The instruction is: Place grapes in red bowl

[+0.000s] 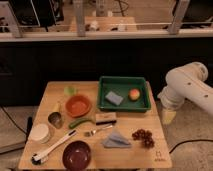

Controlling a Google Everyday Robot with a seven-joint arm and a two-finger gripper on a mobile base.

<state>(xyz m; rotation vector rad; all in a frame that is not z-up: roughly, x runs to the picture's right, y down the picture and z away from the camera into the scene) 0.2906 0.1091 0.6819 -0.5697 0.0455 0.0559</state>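
Observation:
The grapes (143,136), a small dark red-purple bunch, lie on the wooden table (140,155) near its right front corner. The red bowl (78,105), shallow and orange-red, sits on the left half of the table and looks empty. My white arm (186,87) comes in from the right. The gripper (168,116) hangs just off the table's right edge, a little above and to the right of the grapes and far from the bowl. It holds nothing that I can see.
A green tray (105,104) at the back holds a blue sponge (113,97) and an orange fruit (134,94). A maroon bowl (76,154), a grey cloth (116,140), a fork (97,131), a brush (52,147), a brown block (105,118), a metal cup (55,119) and a white lid (39,133) lie around.

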